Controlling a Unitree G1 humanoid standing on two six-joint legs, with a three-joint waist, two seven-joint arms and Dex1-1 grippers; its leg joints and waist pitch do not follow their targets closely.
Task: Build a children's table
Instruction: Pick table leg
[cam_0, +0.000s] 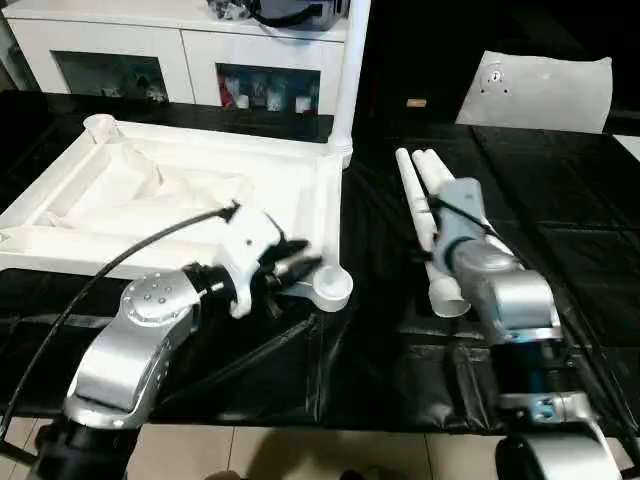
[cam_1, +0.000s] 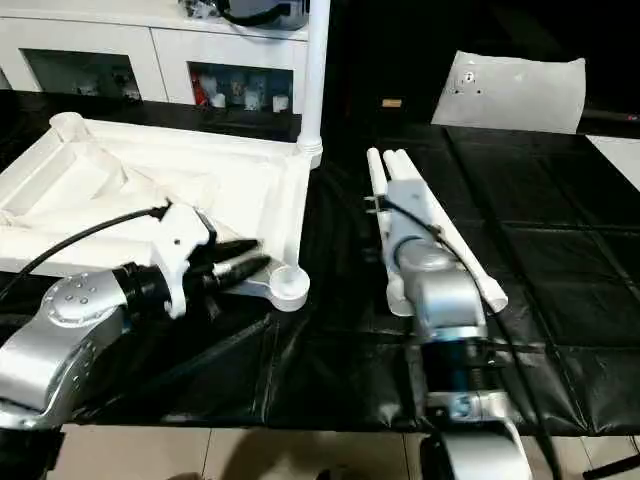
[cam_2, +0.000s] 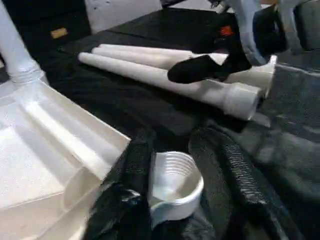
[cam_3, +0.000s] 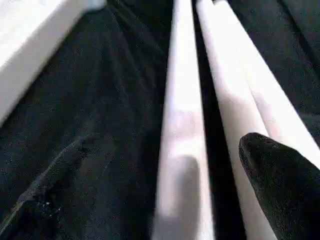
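Left eye view: the upturned tabletop (cam_0: 190, 190) lies left on the black bench (cam_0: 380, 350), one leg (cam_0: 350, 70) upright in its far-right socket. Left gripper (cam_0: 300, 268) fingers, slightly parted, hold nothing beside the near-right socket (cam_0: 330, 288). Right gripper (cam_2: 200, 70) fingers spread wide over three loose legs (cam_1: 430, 240).

This looks like a robot test room fitted out as a living space. A white sideboard (cam_0: 180, 45) with glass-fronted compartments holding small items stands at the back, with a dark headset-like object (cam_0: 285, 12) on top. The work surface is covered in black plastic sheeting (cam_0: 560, 200), and beige floor tiles (cam_0: 300, 455) show below.
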